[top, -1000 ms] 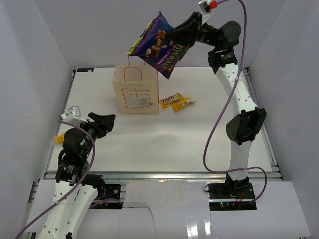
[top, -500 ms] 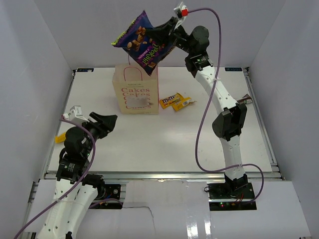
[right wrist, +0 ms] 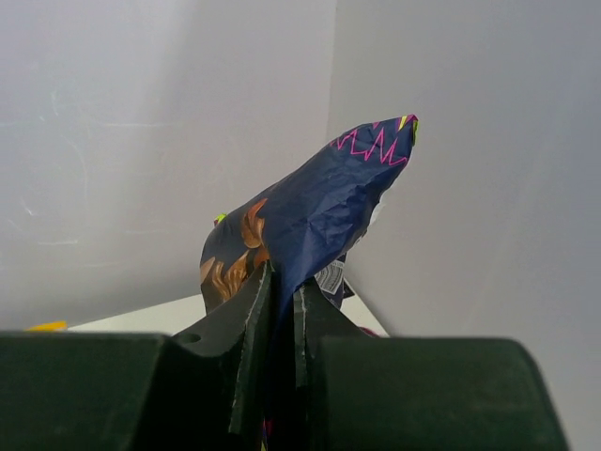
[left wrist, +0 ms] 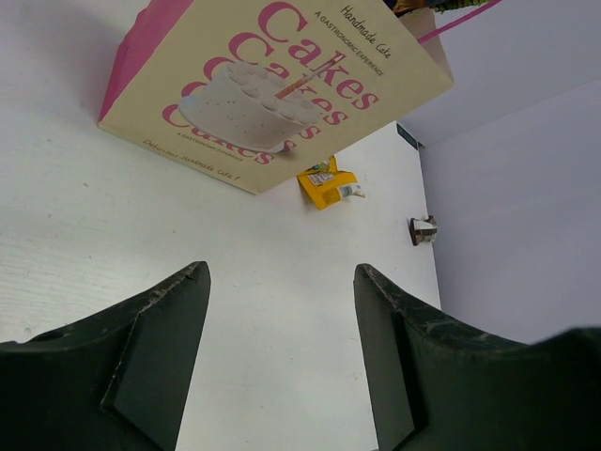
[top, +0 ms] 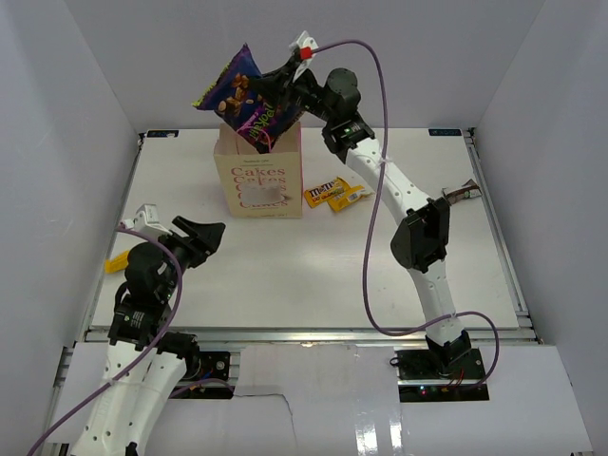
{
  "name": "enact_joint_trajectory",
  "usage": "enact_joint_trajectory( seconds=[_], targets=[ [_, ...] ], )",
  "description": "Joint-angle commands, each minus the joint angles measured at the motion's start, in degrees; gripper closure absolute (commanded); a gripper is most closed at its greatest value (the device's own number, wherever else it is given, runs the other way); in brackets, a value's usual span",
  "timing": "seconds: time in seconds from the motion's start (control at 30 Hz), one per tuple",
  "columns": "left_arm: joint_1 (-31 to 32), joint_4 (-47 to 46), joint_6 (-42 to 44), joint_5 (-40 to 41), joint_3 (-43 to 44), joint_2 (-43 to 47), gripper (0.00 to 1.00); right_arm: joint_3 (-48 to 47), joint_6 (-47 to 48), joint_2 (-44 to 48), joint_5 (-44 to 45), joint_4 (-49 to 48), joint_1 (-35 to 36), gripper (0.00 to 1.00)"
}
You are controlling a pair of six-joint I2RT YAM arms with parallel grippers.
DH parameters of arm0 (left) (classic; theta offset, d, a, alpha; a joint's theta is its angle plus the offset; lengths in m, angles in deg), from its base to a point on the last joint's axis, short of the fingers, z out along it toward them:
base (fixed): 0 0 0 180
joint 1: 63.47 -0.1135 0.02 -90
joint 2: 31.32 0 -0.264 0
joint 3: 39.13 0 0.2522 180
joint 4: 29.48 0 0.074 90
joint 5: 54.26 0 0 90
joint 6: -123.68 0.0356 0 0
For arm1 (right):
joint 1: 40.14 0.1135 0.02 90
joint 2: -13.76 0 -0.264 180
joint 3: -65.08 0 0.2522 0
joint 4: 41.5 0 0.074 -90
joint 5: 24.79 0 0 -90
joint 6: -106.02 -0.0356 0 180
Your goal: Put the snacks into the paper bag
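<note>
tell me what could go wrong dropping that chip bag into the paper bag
1. The purple chip bag hangs tilted at the mouth of the paper bag and looks nearly as wide; a corner may snag the rim or the pink handle.
2. Nothing braces the paper bag: the left end effector is open and apart, so a snag could tip it.
3. The right end effector pinches a deep fold, but the packet might still slip early.

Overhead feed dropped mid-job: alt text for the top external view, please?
The right arm holds the purple chip bag in shut jaws, tilted over the mouth of the upright Cakes paper bag. Beside the bag, yellow candy packets lie on the table; the left arm has open jaws.
</note>
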State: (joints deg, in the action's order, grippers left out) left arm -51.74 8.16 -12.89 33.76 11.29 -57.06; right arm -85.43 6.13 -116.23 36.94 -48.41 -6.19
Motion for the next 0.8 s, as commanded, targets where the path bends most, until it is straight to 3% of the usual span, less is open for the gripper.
enact_joint_trajectory(
  seconds=[0.0,0.1,0.17,0.27,0.37,0.6,0.67,0.77],
  targets=[
    [-0.2,1.3,-0.7,0.9,-0.9,0.9,0.27,-0.1,5.8,4.0,3.7,-9.0,2.3,0.92],
    [-0.2,1.4,-0.9,1.1,-1.3,1.2,0.27,3.1,6.9,5.2,4.5,-8.5,3.0,0.92],
    [-0.2,1.8,-1.0,1.1,-1.6,1.4,0.27,5.2,7.3,5.9,5.2,-8.0,2.9,0.86],
    [-0.1,2.7,-1.2,4.3,-1.6,1.1,0.25,7.5,8.1,7.2,5.2,-7.5,2.9,0.56],
    [-0.1,5.7,-2.5,8.5,-1.1,-0.2,0.23,9.8,9.2,9.2,4.0,-6.3,2.9,0.43],
    [-0.2,18.1,-13.3,25.9,5.2,-10.4,0.16,12.7,9.6,15.1,-3.7,0.7,-0.3,0.36],
    [-0.2,18.3,-13.2,28.6,6.9,-14.8,0.13,14.0,14.4,16.5,-5.3,5.9,-1.3,0.35],
    [-0.3,19.3,-13.6,35.4,10.7,-18.7,0.07,24.3,15.2,21.7,-8.5,8.3,-3.8,0.35]
  ],
)
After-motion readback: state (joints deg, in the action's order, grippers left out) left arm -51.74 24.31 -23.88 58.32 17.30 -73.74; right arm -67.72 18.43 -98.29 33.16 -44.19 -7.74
